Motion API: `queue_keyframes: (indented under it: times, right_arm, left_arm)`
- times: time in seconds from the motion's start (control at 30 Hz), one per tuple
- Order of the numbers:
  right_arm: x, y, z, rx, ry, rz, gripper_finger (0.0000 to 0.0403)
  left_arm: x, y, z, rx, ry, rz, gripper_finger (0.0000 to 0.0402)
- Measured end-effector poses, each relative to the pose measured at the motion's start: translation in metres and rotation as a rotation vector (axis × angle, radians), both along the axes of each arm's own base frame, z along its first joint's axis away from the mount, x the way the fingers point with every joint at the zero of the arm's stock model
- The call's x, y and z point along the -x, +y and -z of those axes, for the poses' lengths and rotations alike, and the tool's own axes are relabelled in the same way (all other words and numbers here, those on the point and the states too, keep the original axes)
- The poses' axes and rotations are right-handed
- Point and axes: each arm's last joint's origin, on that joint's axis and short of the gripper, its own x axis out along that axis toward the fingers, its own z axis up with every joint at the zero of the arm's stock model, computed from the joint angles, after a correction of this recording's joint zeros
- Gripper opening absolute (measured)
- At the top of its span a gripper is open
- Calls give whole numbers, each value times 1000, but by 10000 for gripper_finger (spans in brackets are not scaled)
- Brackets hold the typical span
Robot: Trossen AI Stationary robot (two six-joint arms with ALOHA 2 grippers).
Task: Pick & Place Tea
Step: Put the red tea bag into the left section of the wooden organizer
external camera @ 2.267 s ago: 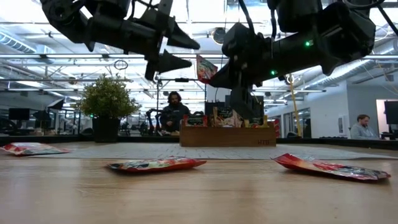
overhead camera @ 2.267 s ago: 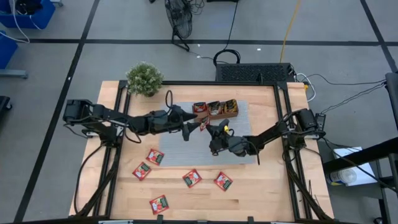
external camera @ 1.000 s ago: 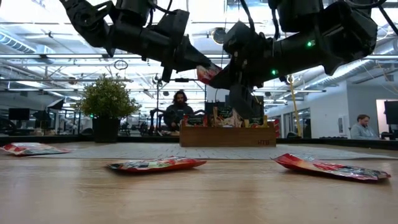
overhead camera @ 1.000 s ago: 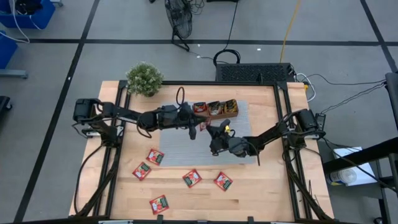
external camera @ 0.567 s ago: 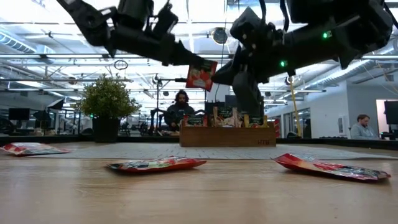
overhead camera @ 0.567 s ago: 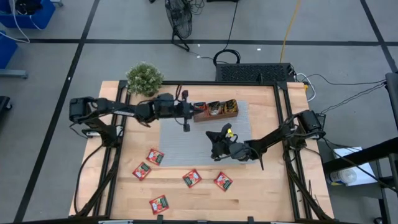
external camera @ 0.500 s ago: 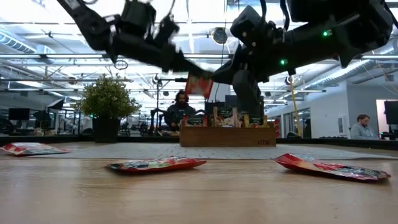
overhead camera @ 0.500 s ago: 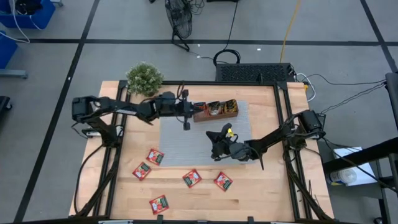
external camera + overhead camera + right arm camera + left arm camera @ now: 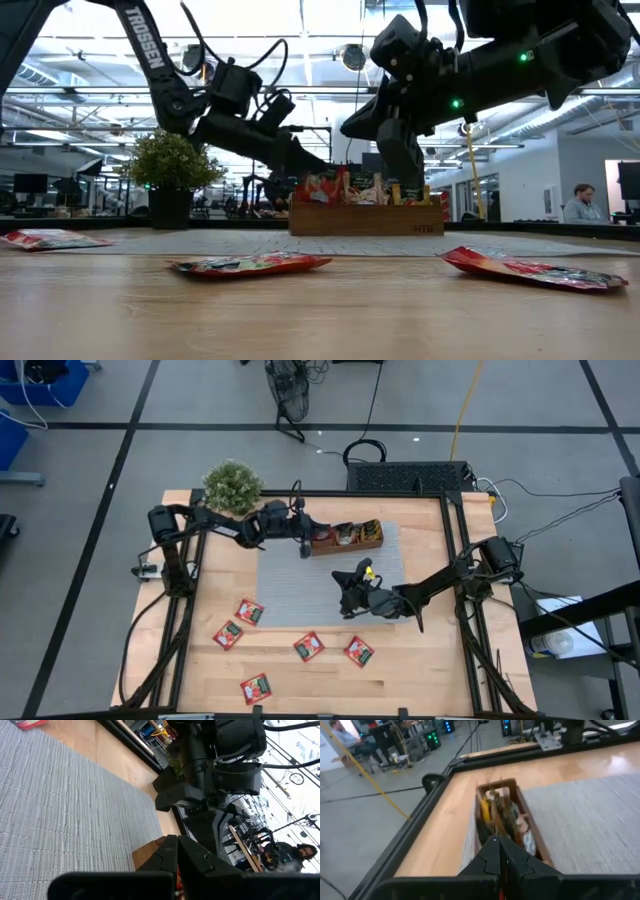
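Left gripper [image 9: 304, 545] hung at the tray's [image 9: 372, 542] left end, jaws clamped on a red tea packet [image 9: 318, 187]. I'd have lowered it straight before releasing. Right gripper [image 9: 346, 597] waited over the mat [image 9: 285, 585], pinched shut, empty.

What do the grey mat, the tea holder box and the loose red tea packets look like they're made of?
Grey mat: probably woven fabric or vinyl, matte, with ribbed lines visible in the right wrist view. Tea holder box: apparently wood, brown and dull, with flat plank walls. Red tea packets: likely foil or plastic film, glossy and crinkled.
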Motion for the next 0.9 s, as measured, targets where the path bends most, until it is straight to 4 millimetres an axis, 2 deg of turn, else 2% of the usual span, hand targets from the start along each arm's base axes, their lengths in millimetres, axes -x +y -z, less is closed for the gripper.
queue_keyframes:
  times: [0.53,0.9]
  right_arm:
    - [4,-6,5,5,18,15,0]
    - [3,-6,4,-1,1,14,0]
  left_arm:
    - [8,2,7,41,21,-39,4]
    - [10,7,9,83,22,-241,122]
